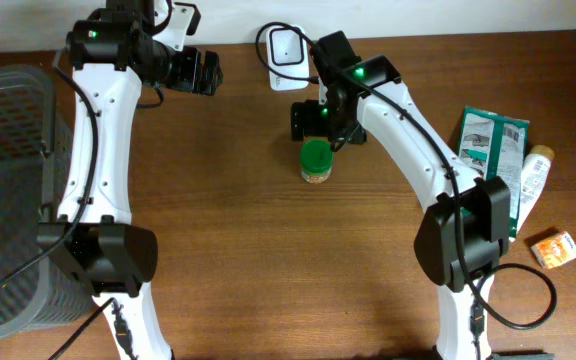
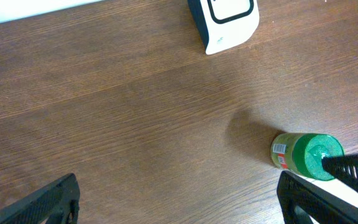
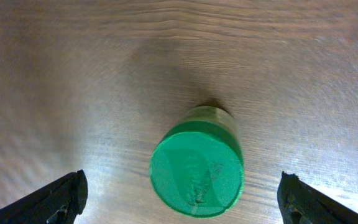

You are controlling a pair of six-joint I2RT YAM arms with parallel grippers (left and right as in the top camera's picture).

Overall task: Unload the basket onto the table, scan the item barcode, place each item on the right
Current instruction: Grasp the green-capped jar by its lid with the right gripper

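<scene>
So the jar [image 1: 315,162] with the green lid stands upright on the table [image 1: 238,260], a bit in front of the white scanner [image 1: 286,58]. The right gripper [image 3: 179,196] hangs right above it, jaws wide apart on either side of the lid, not touching it. The left gripper [image 2: 179,199] is off to the side near the table's far edge, jaws also spread wide with nothing between them. Some packets [image 1: 493,150] and a small orange box [image 1: 553,248] sit at the right, a dark basket [image 1: 8,190] at the left.
</scene>
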